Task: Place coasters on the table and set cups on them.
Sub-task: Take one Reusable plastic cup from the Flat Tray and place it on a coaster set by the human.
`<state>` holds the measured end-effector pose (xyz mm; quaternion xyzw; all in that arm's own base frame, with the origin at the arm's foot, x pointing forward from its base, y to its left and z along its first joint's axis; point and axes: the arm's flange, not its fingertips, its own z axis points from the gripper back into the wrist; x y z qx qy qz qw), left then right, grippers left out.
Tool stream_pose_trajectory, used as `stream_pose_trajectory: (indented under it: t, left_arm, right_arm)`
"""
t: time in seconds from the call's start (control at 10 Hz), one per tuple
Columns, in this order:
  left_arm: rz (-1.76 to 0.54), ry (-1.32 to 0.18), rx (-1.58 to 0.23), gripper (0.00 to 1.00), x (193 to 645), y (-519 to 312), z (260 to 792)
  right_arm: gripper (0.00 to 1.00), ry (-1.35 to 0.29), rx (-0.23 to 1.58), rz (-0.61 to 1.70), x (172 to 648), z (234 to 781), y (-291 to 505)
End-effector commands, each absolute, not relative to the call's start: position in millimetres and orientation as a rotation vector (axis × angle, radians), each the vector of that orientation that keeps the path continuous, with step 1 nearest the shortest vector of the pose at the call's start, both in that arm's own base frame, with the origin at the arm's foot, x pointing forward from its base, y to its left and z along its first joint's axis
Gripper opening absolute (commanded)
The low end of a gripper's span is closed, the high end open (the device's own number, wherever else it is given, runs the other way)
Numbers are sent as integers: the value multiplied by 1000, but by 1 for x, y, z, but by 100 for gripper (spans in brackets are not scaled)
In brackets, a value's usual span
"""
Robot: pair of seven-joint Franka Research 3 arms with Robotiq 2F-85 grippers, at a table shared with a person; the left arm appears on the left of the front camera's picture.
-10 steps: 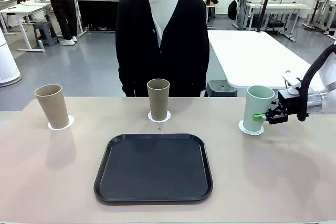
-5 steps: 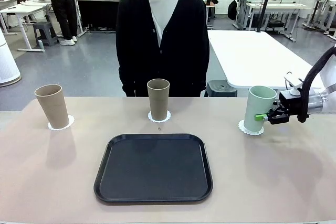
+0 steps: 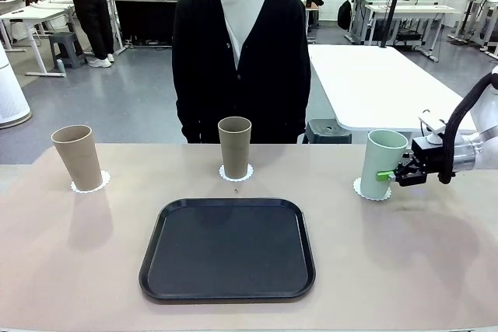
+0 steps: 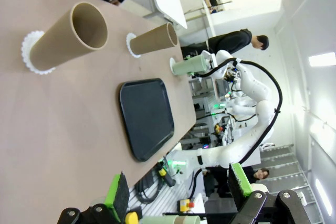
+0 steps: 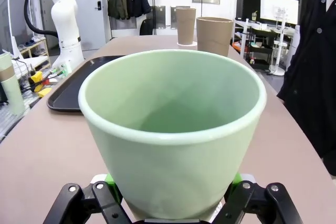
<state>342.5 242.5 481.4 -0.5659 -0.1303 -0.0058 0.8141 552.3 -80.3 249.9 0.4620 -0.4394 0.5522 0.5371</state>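
Three cups stand over white lacy coasters across the far half of the beige table (image 3: 70,262). A tan cup (image 3: 78,158) is on the left coaster (image 3: 90,184), and another tan cup (image 3: 234,148) is on the middle coaster (image 3: 236,173). The mint green cup (image 3: 382,162) has its base on the right coaster (image 3: 371,190). My right gripper (image 3: 387,174) comes in from the right, shut on the mint cup's lower wall. In the right wrist view its fingers (image 5: 111,183) clasp the mint cup (image 5: 173,129) on both sides. My left gripper (image 4: 177,187) hangs open beyond the table's left end.
A black tray (image 3: 227,248) with nothing on it lies in the near middle of the table. A person in a black cardigan (image 3: 240,60) stands at the far edge behind the middle cup. A white table (image 3: 381,83) stands behind at the right.
The mint cup in my right gripper tipped slightly to the right and came back. The tan cups, tray and person have not moved.
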Motion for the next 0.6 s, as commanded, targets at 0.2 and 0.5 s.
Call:
stream_pose_trajectory:
  t: [0.2,0.5]
  left_arm:
    - [-14,-289,-1215,100,341,243,483]
    - [-14,-289,-1215,100,341,243,483]
  right_arm:
    - [85,-1051,1145,1271,566,249,-85]
    - [85,-1046,1156,1255,568,245,-87]
